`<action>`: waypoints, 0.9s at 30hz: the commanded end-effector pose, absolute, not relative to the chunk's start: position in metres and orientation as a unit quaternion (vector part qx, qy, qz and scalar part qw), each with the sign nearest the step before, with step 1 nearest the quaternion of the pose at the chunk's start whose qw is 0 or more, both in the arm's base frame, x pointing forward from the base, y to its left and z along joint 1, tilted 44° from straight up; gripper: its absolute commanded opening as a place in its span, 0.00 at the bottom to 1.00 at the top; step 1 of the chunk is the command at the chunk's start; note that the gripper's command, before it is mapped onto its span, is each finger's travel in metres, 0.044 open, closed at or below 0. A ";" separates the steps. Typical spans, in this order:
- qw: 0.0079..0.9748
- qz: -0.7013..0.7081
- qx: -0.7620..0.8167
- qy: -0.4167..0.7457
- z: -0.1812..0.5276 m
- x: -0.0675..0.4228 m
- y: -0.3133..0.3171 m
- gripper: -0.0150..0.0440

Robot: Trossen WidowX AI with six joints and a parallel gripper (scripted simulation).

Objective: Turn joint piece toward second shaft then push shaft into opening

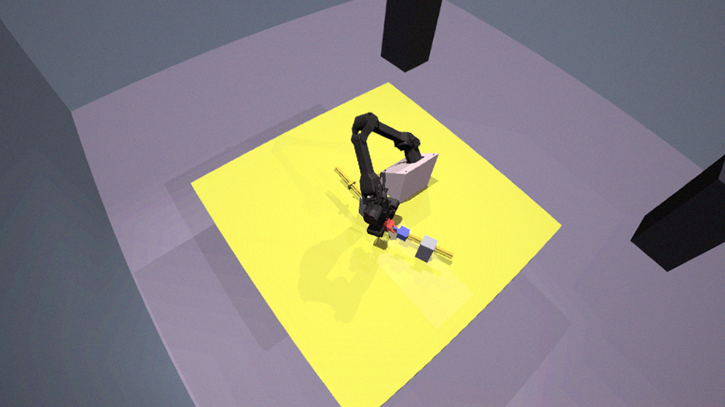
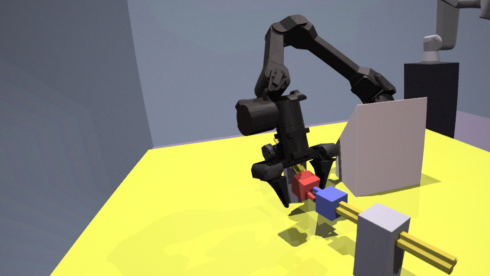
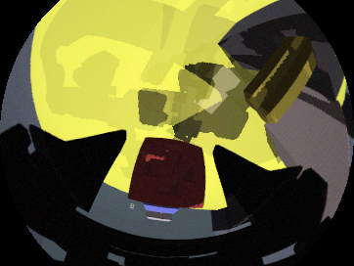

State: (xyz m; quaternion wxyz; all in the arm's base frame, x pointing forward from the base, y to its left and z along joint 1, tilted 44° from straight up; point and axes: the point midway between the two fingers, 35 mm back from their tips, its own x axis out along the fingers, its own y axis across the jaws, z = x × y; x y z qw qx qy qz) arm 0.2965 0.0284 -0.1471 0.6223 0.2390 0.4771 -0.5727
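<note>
The red joint piece (image 1: pixel 389 224) (image 2: pixel 304 181) (image 3: pixel 166 173) hangs by hinges from the blue piece (image 1: pixel 402 233) (image 2: pixel 331 203) on the first yellow shaft (image 1: pixel 444 251) (image 2: pixel 425 251). That shaft passes through a grey block (image 1: pixel 426 248) (image 2: pixel 379 243). My gripper (image 2: pixel 304 196) (image 3: pixel 170 142) is open, with one finger on each side of the red piece and visible gaps in the wrist view. The second yellow shaft (image 1: pixel 343 175) (image 2: pixel 298 168) (image 3: pixel 281 83) has its near end behind the red piece, apart from it in the wrist view. Its block is mostly hidden by the arm. The opening's exact direction is unclear.
The arm's pale wedge-shaped base (image 1: pixel 411 178) (image 2: pixel 387 147) stands close beside the gripper. All stand on a yellow mat (image 1: pixel 300 215) (image 2: pixel 154 191). Black pedestals (image 1: pixel 412 27) (image 1: pixel 689 215) stand beyond the mat.
</note>
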 end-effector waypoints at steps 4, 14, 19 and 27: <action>0.627 -0.583 0.225 0.464 -0.146 0.295 0.030 1.00; 0.683 -0.623 0.131 0.359 -0.135 0.294 0.044 1.00; 0.709 -0.619 0.106 0.319 -0.130 0.296 0.052 1.00; 0.710 -0.619 0.105 0.318 -0.129 0.296 0.052 1.00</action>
